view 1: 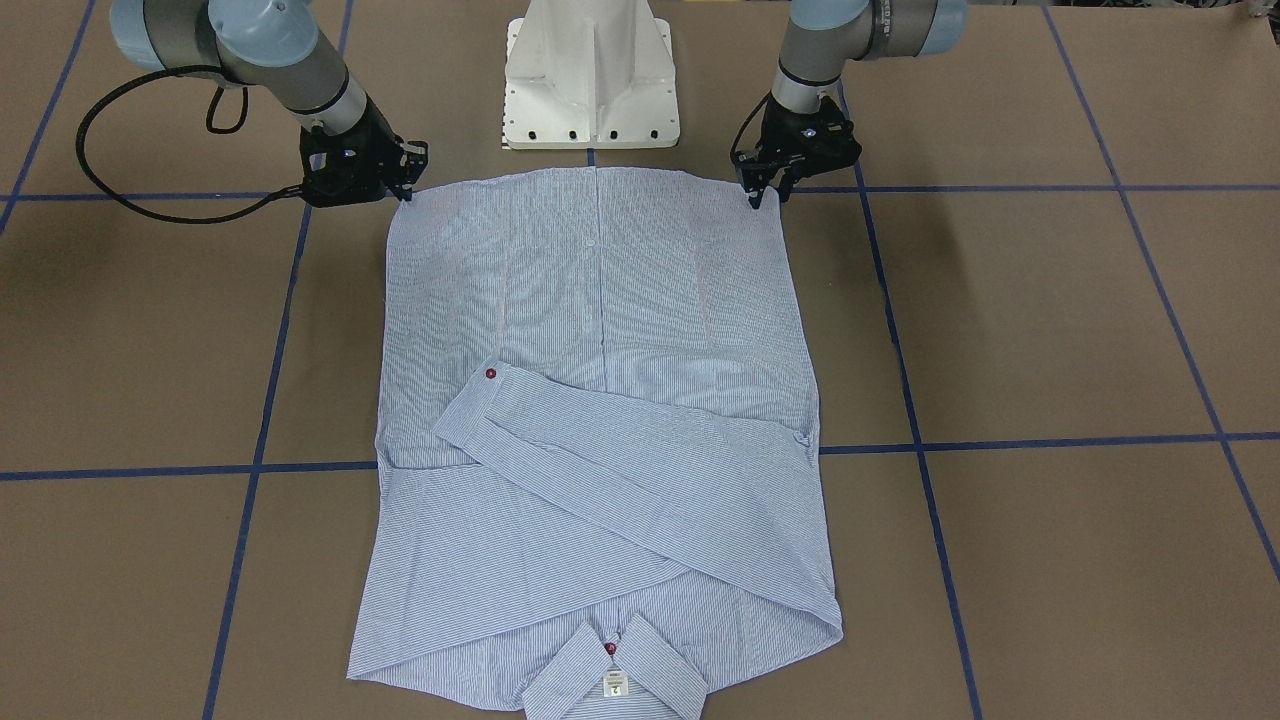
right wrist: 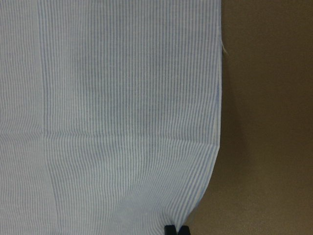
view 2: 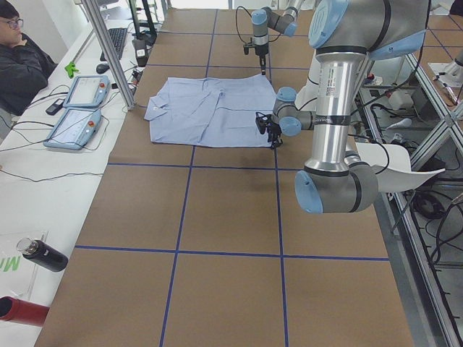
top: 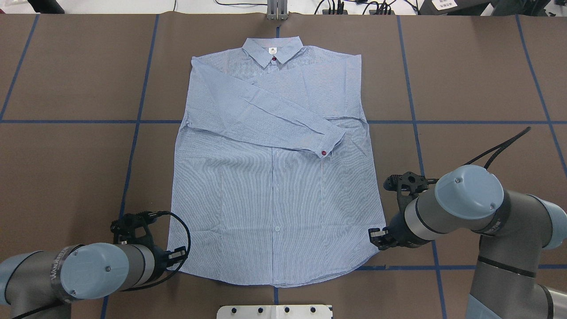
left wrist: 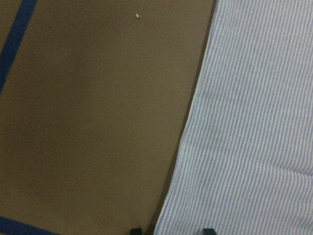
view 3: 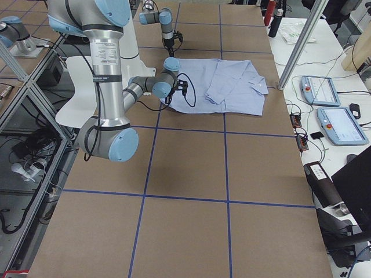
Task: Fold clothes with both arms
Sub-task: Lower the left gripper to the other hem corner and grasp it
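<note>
One striped shirt (top: pixel 274 199) is lying flat and face-up in the middle of the brown table (top: pixel 66 155), its collar (top: pixel 259 46) pointing away from the robot and its two sleeves (top: pixel 266 113) lying crossed over the chest. Two red buttons are showing, one at the collar (top: pixel 274 58) and one on the cuff (top: pixel 324 153) of the upper sleeve, and one white label (top: pixel 273 51) is sitting inside the neck. Two arms are reaching down to the hem, one at each bottom corner. The left gripper (view 1: pixel 765 195) is standing with its two fingertips (left wrist: pixel 136 230) spread apart, straddling the shirt's side edge. The right gripper (view 1: pixel 408 185) is pinching the opposite hem corner, its two fingertips (right wrist: pixel 169 229) nearly meeting on the cloth. One white pedestal (view 1: pixel 592 80) is standing between the arms, just behind the hem.
</note>
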Robot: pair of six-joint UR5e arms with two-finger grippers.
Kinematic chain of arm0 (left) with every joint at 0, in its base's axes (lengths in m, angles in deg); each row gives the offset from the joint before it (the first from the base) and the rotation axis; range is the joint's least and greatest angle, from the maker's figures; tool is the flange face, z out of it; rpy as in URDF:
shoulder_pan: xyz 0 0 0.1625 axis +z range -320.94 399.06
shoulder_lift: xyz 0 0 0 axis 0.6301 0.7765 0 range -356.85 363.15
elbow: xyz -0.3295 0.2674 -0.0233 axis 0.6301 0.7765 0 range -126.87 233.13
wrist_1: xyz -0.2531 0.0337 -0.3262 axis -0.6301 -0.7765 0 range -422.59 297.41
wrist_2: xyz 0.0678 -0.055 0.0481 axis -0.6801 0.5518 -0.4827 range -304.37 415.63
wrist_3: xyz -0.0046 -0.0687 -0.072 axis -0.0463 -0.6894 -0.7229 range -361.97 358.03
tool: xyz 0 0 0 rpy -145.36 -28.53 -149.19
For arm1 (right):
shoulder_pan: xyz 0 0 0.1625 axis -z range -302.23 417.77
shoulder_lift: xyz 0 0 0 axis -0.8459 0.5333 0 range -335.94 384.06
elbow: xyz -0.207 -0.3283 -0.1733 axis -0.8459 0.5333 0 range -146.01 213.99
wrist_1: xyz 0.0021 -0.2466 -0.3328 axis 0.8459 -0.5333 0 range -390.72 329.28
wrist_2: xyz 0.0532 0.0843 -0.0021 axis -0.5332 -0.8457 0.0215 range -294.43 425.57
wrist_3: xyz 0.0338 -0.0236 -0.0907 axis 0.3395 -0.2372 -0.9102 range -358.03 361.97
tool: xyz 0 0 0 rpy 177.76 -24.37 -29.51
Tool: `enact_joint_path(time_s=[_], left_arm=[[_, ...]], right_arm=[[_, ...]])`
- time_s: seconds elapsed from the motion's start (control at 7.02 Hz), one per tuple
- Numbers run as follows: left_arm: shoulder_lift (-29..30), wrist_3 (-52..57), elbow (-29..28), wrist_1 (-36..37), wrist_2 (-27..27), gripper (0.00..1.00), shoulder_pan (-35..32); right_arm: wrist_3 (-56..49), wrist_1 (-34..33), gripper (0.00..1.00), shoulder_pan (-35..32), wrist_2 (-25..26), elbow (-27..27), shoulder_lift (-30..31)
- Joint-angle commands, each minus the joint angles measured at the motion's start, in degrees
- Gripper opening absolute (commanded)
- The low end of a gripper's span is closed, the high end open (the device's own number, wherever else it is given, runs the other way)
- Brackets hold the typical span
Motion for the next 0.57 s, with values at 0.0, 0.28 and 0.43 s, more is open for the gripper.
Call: enact_joint_path(time_s=[0.0, 0.28, 0.43], left_arm=[[0.02, 0.00, 0.07, -0.09, 0.01, 0.16, 0.13], [-0.07, 0.08, 0.60, 0.17, 0.01, 0.08, -0.13], [0.01, 0.08, 0.95, 2.18, 0.01, 0.00, -0.05]], right_arm=[[0.02, 0.00, 0.00, 0.00, -0.01, 0.00, 0.00], [0.02, 0.00, 0.00, -0.09, -0.01, 0.00, 0.00], [0.02, 0.00, 0.00, -0.09, -0.01, -0.09, 0.00]])
